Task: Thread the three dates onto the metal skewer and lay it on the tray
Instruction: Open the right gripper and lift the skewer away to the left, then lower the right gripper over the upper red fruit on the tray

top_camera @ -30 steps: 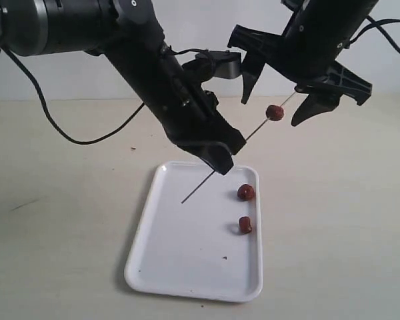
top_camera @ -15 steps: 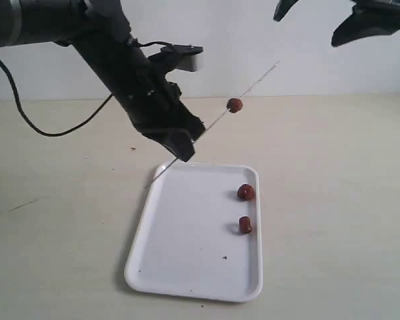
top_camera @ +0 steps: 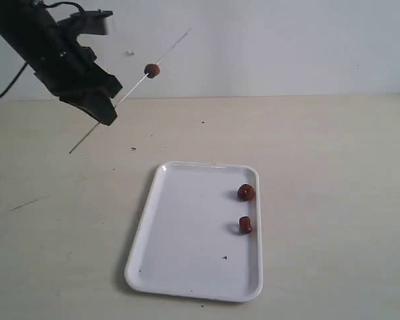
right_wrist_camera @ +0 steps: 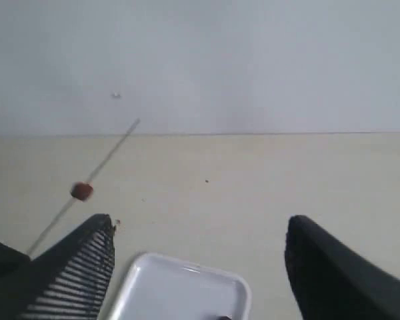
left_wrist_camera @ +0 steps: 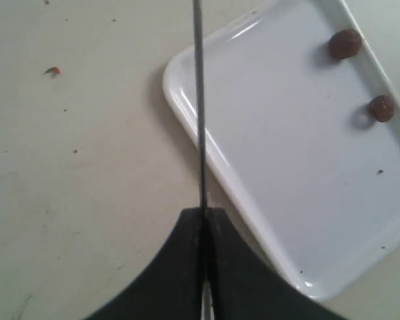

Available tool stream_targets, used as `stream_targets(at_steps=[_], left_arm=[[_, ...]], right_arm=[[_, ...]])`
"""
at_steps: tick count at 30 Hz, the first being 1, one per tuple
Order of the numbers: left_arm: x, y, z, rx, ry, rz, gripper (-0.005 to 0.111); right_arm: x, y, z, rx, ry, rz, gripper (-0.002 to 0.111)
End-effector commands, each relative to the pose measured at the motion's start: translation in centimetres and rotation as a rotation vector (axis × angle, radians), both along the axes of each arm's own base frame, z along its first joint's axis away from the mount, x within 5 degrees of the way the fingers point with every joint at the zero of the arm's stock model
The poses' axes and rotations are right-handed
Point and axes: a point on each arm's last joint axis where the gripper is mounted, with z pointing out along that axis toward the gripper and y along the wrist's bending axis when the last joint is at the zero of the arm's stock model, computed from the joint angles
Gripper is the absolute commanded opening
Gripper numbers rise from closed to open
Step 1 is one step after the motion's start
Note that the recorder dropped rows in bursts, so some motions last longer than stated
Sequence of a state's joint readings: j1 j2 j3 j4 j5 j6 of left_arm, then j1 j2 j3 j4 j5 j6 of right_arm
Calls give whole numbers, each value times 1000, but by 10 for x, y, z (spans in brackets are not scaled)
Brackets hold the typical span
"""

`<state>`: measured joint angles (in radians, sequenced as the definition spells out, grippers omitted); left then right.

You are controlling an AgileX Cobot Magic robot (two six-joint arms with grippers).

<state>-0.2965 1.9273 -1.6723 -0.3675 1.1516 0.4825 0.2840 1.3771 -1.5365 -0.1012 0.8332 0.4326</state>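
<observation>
Left claw (top_camera: 105, 115): pinched shut on the metal skewer (top_camera: 130, 91), at the upper left of the exterior frame, well above the table (top_camera: 333, 200).
Skewer: slanted, its lower end poking out below the jaws and its upper end aimed up and right at the wall; gripped nearer the lower end.
Threaded date (top_camera: 151, 70): sat on the rod above the claw, clear of the jaws and short of the upper tip.
Right claw (right_wrist_camera: 200, 223): spread wide with nothing between its fingers; absent from the exterior frame.
Tray (top_camera: 187, 233): lower centre, flat on the table, well apart from the skewer.
Loose date (top_camera: 246, 193): on the tray near its right rim.
Other loose date (top_camera: 245, 225): just below the first, not touching it.
Handling, judged: the rod looked stiff, thin and slick, likely to pivot in a pinch. The dates looked light, soft and apt to roll; best taken across the sides, leaving the ends free for the tip.
Views: only the left wrist view showed the jaws meeting on the rod, but it missed the threaded date. Only the right wrist view showed the open fingers.
</observation>
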Motion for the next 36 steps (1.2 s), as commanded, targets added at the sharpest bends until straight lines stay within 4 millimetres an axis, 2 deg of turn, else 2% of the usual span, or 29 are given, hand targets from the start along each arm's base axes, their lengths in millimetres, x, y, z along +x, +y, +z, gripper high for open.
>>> stream_targets(at_steps=[1,6,9,14,16,22,27,32,36], left_arm=[[-6,9,14,39,-22,1,0],[-12,11,15,40,-28,0,0],[-14,11,15,43,-30,-15,0],[-15,12,17,52,-39,-21,0],[-15,14,18,70,-44,-24,0],[-15,16,17,92,-45,-29,0],[-16,14,17,73,-33,-20,0],[-16,14,17,65,-29,-20,0],[-16,14,17,67,-31,-20,0]], right_arm=[[-2,-1,-6,-178,48,99,70],[-5,-3,-14,-297,118,180,70],[0,-1,-26,-347,201,215,70],[21,6,-72,-402,455,281,70],[36,14,-98,-380,560,308,68],[73,25,-167,-400,720,334,62],[90,33,-219,-385,840,351,62],[93,45,-253,-285,941,422,59],[92,51,-255,-268,920,551,57]])
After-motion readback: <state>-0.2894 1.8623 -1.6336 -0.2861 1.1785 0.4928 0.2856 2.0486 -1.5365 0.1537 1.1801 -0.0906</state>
